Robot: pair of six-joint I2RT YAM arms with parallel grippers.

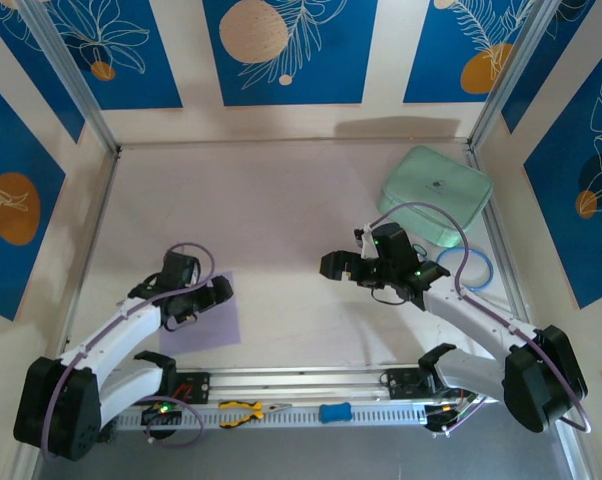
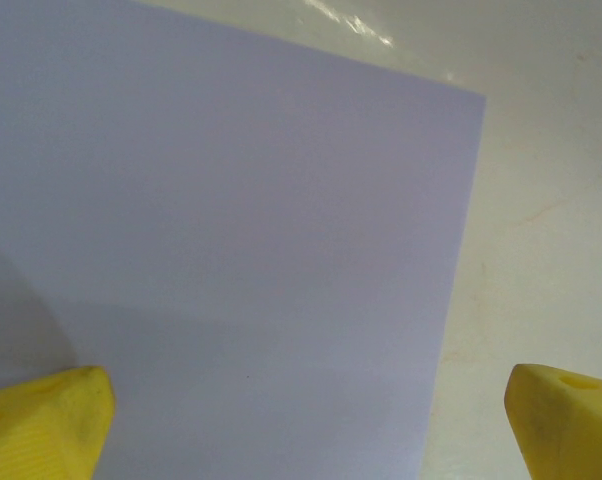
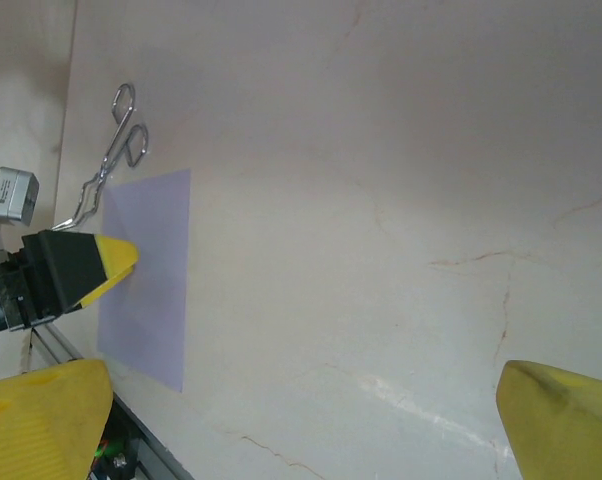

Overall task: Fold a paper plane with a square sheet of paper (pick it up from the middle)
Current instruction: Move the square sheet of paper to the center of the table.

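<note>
The pale desk (image 1: 301,190), walled on three sides and closed by a metal rail along its near edge, lay bare across its broad middle. The mint-green case (image 1: 436,195) sat in the far right corner, just beside the right wall. The square sheet of paper (image 1: 209,325) lay flat at the near left, its near edge close to the rail and well apart from the case. In the left wrist view one straight edge and a corner of the sheet (image 2: 241,250) showed against bare desk. The left end effector (image 2: 306,420) hung low over it with jaws spread wide, holding nothing, one finger above the paper and the other past its edge; whether either touched, I could not tell. The right end effector (image 1: 341,265) stood wide and empty above open desk near the middle. Metal forceps (image 3: 111,150) lay near a corner of the sheet.
</note>
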